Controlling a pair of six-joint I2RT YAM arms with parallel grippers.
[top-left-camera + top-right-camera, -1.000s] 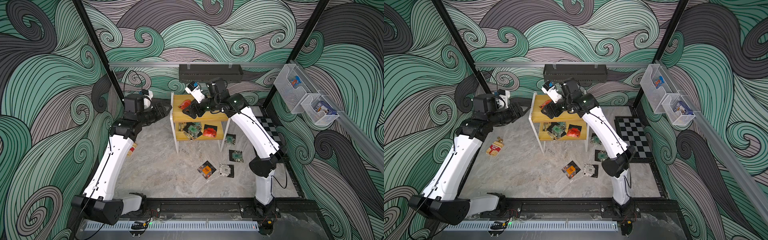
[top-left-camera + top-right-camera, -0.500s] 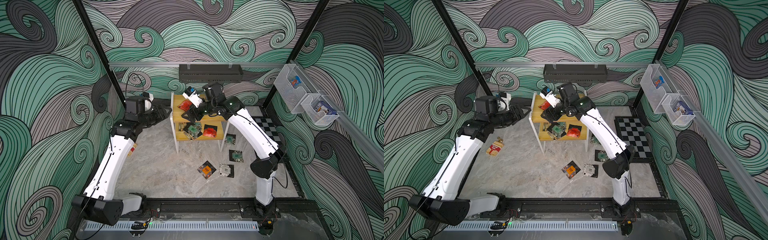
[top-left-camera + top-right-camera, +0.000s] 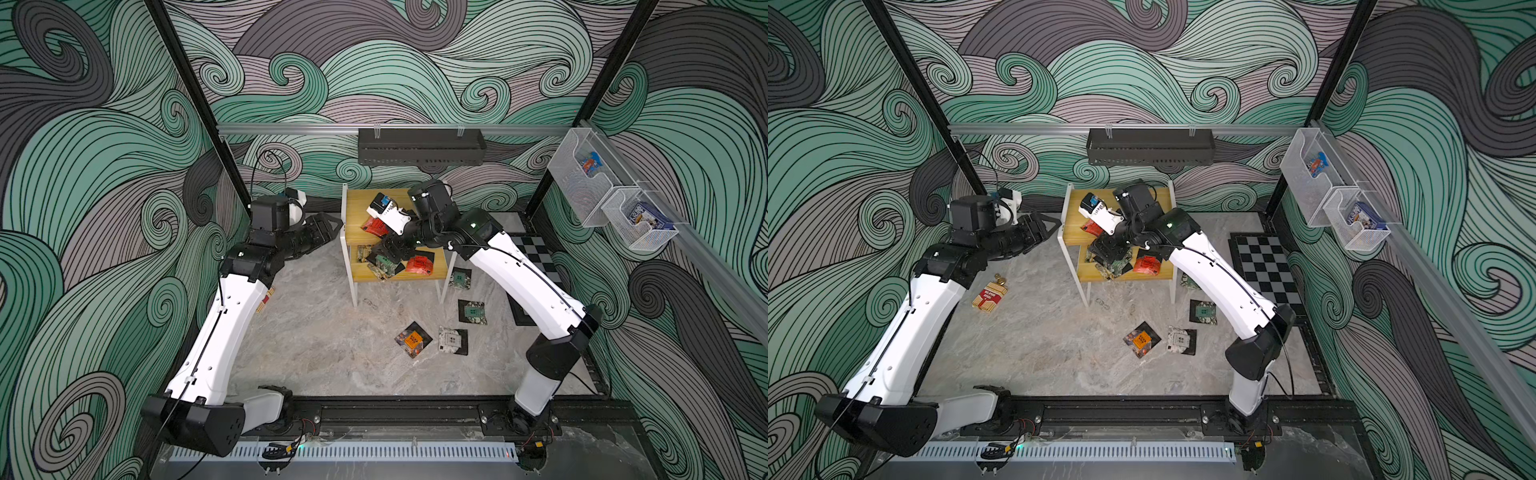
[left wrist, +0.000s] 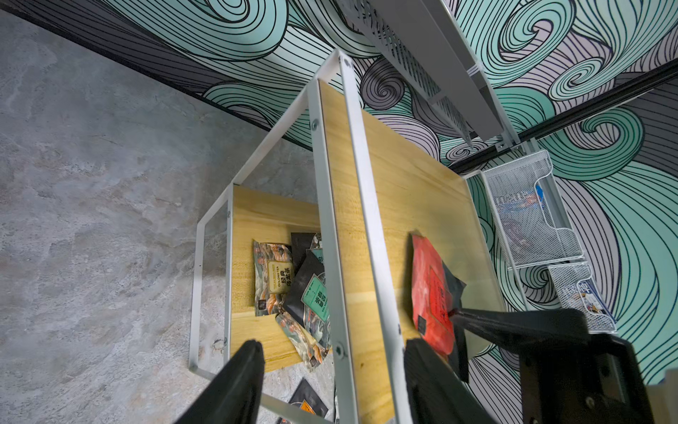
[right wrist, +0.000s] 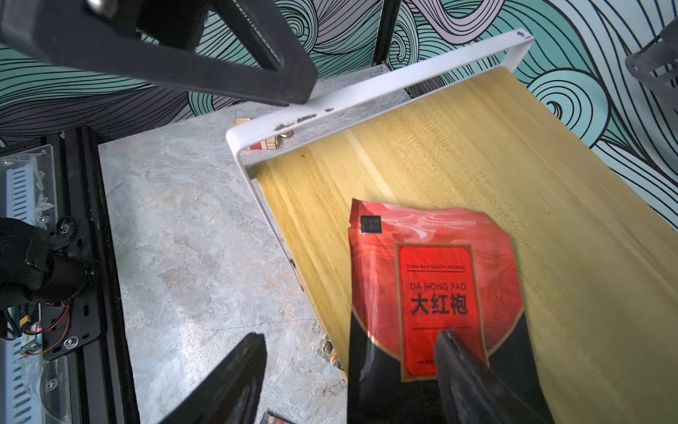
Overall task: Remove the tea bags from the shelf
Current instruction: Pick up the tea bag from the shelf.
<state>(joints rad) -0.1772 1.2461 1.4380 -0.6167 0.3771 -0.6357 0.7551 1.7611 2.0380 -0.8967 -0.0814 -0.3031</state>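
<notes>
A flat red tea bag (image 5: 436, 279) with a black lower edge and a gold-framed red label lies on the upper yellow wood-grain board of the small white-framed shelf (image 3: 356, 208), just above centre in both top views. The right arm arches in from the lower right of the frame, elbow high and wrist bent down over the shelf. Its right claw (image 5: 351, 334) stands wide open and grips nothing: one finger (image 5: 462, 367) lies over the bag's label, the other hangs past the board's edge above the grey marble table (image 3: 324, 340). The left arm reaches up from the lower left, and its left claw (image 4: 334, 345), also open and empty, is just left of the shelf's white end frame. Since a second ago the right wrist has swung toward the front and lower, its jaws have narrowed a little, and the red bag has slid toward the board's front edge. The left arm has barely shifted. Other tea bags (image 3: 384, 266) piled on the lower board are half covered by the right claw in both top views, so their number is unclear. Four more lie on the table, lower right of centre.
</notes>
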